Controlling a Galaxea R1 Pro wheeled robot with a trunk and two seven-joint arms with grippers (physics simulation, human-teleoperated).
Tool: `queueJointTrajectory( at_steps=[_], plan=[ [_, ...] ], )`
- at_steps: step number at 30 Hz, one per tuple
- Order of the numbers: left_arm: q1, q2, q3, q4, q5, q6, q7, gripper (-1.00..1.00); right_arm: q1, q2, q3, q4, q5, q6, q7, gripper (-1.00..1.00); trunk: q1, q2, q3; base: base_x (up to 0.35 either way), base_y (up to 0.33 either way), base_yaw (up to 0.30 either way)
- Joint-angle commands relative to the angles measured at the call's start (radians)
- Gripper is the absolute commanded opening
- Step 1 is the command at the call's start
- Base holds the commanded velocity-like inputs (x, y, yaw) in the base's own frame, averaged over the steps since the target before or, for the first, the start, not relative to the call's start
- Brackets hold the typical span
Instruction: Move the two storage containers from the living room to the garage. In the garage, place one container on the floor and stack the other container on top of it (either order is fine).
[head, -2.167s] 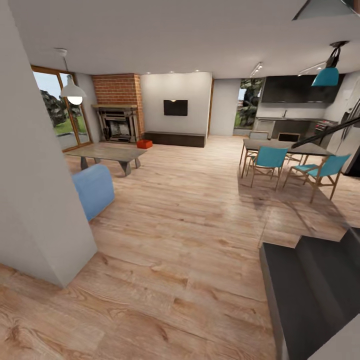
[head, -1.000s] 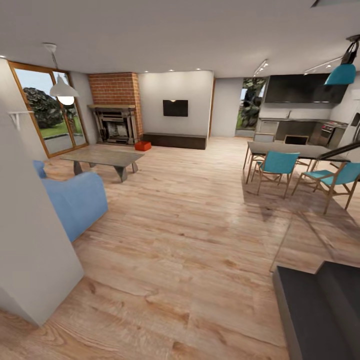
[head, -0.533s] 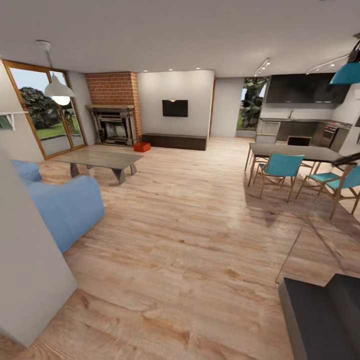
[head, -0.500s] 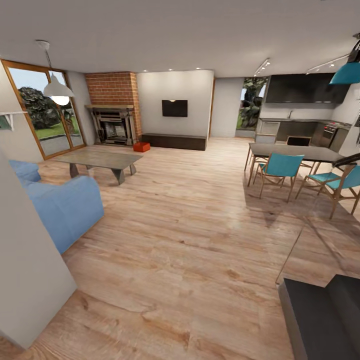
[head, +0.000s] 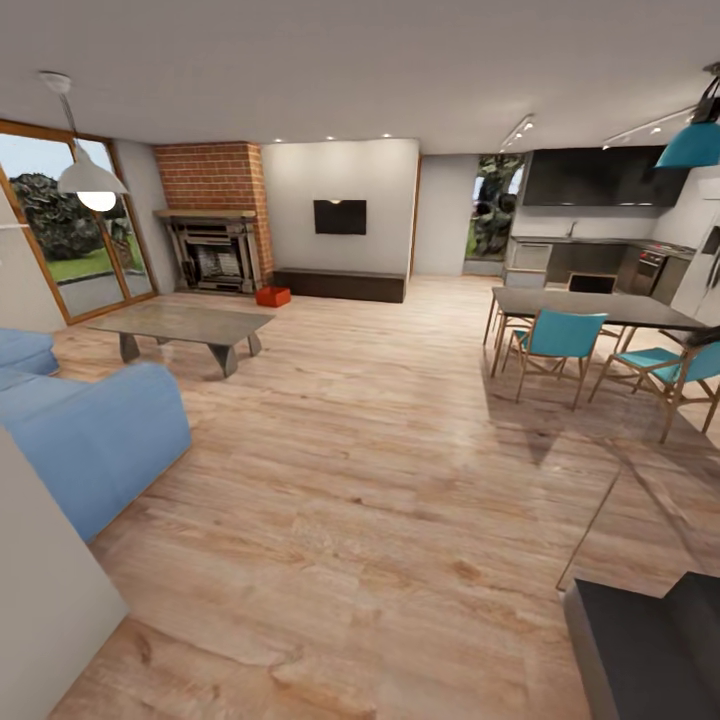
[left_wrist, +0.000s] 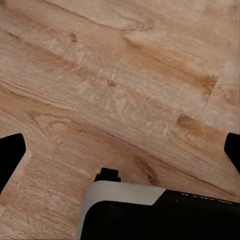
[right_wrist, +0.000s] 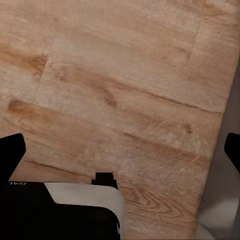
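You are facing a low grey coffee table (head: 185, 325), taken here as the landmark. Nearer to you than it stands a blue sofa (head: 85, 440). Beyond it, against the far wall, runs a long dark bench (head: 340, 285), with a black wall screen (head: 339, 217) above that bench. A white pendant lamp (head: 90, 180) hangs above and to the left of the coffee table. Well to its right stands a dark dining table (head: 600, 308) with teal chairs (head: 556, 338) drawn up to it. Farther right again, a teal pendant lamp (head: 692, 143) hangs over that dining table, and dark kitchen cabinets (head: 590, 178) line the wall behind.
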Motion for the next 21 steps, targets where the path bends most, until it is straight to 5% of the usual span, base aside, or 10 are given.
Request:
queueJointTrajectory(
  at_steps=[1, 14, 21],
  plan=[
    [-0.001, -0.001, 0.002, 0.0, 0.009, -0.003, -0.001, 1.0, -0.001, 0.0, 0.008, 0.001, 0.001, -0.002, -0.007, 1.0, 0.001, -0.001, -0.002, 0.322, 0.0, 0.0],
    [-0.001, 0.0, 0.002, 0.0, 0.009, -0.003, -0.001, 1.0, -0.001, 0.0, 0.008, 0.001, 0.002, -0.002, -0.007, 1.0, 0.001, -0.001, -0.002, 0.322, 0.0, 0.003],
    [-0.001, 0.0, 0.002, 0.0, 0.009, -0.003, -0.001, 1.0, -0.001, 0.0, 0.008, 0.001, 0.001, -0.002, -0.007, 1.0, 0.001, -0.001, -0.002, 0.322, 0.0, 0.155]
  ],
)
